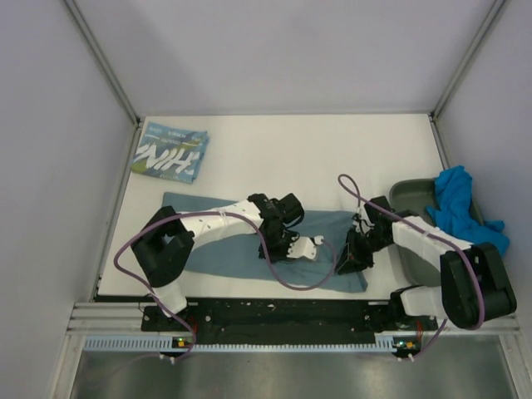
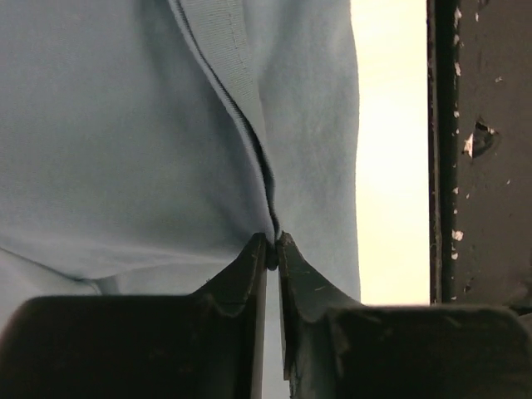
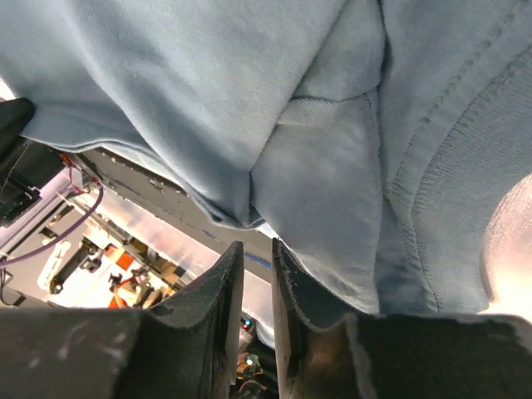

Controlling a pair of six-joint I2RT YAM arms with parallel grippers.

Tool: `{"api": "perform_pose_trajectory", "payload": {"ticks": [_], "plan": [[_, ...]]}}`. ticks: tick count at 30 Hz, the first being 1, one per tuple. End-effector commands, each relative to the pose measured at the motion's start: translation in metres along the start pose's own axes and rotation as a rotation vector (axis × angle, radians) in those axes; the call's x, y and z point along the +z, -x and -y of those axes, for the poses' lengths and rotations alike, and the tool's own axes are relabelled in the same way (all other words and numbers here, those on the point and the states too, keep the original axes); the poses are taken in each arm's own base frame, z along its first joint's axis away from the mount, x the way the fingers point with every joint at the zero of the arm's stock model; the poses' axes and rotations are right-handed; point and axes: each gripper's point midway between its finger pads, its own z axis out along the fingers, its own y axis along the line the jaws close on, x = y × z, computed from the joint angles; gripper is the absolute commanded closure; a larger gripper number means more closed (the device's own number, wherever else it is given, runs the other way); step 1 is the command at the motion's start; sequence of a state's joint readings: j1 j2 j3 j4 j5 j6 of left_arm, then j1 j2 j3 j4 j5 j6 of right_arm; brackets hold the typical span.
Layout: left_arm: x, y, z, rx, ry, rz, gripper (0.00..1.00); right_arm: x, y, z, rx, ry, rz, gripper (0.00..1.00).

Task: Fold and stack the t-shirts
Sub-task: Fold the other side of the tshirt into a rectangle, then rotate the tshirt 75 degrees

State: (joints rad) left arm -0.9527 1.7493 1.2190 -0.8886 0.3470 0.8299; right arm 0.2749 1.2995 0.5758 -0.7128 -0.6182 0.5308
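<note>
Landmark: dark grey-green tray, sitting at the right edge of the white surface.

- Bright blue shirt: bunched, unfolded, in the tray. It spills over the tray's right rim.
- Slate-teal shirt: spread out flat on the surface, left of the tray. Its right end lies near the tray's near-left corner and the rest stretches away from the tray.
- NIH shirt: folded into a small rectangle with the white lettering up. It is well apart from the tray, at the far-left corner of the surface.

Left pincer: over the slate-teal shirt, farther from the tray than the right one. In the wrist view the two dark fingers are pressed together at the tips. A ridge of slate-teal cloth with a stitched seam runs straight into the pinch, so the pincer is clamped on a fold of that shirt. A strip of white surface shows beside the cloth.

Right pincer: just left of the tray, at the shirt's tray-side end. Its fingers stand a narrow slit apart. Rumpled slate-teal cloth with a stitched hem hangs just beyond the tips, and no cloth shows in the slit itself.

The two arms angle in toward each other over the same shirt.
</note>
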Motion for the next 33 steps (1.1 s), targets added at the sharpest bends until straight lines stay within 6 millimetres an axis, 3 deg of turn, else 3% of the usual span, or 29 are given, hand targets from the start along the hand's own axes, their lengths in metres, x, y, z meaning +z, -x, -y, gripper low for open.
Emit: {"api": "perform_pose_trajectory", "payload": {"ticks": [1,4,6,8,11,13,17,20,23,25,28,30,33], "plan": [[-0.002,-0.011,0.022,0.032,-0.081,-0.016,0.76,-0.004,-0.002,-0.008,-0.011,0.039,0.019,0.76],[-0.009,-0.010,0.031,0.053,-0.119,-0.016,0.57,-0.019,-0.002,-0.017,-0.033,0.040,0.058,0.71],[-0.018,-0.006,0.037,0.075,-0.154,-0.003,0.53,-0.032,0.008,-0.028,-0.066,0.042,0.127,0.71],[-0.031,0.006,0.045,0.098,-0.203,0.050,0.49,-0.043,0.021,-0.038,-0.098,0.042,0.200,0.76],[-0.050,0.025,0.051,0.099,-0.256,0.147,0.50,-0.048,0.045,-0.041,-0.109,0.004,0.278,0.93],[-0.049,0.034,0.035,0.043,-0.200,0.189,0.56,-0.043,0.055,-0.043,-0.114,0.009,0.283,0.99],[-0.039,0.030,-0.018,-0.107,-0.004,0.161,0.59,-0.046,0.085,-0.039,-0.098,-0.046,0.333,1.00],[-0.061,0.017,-0.061,-0.248,0.173,0.190,0.59,-0.068,0.123,-0.018,-0.046,-0.150,0.466,0.81],[-0.094,-0.013,-0.099,-0.369,0.364,0.175,0.57,-0.079,0.153,0.003,-0.036,-0.284,0.548,0.59],[-0.113,-0.042,-0.114,-0.440,0.460,0.143,0.57,-0.072,0.166,0.005,-0.045,-0.307,0.528,0.55],[-0.130,-0.103,-0.129,-0.563,0.592,0.045,0.57,-0.058,0.181,0.013,-0.032,-0.336,0.478,0.56],[-0.133,-0.148,-0.131,-0.647,0.641,-0.016,0.57,-0.045,0.190,0.020,-0.021,-0.354,0.438,0.64],[-0.138,-0.216,-0.124,-0.779,0.700,-0.125,0.57,-0.034,0.203,0.021,-0.021,-0.345,0.395,0.95]]}}
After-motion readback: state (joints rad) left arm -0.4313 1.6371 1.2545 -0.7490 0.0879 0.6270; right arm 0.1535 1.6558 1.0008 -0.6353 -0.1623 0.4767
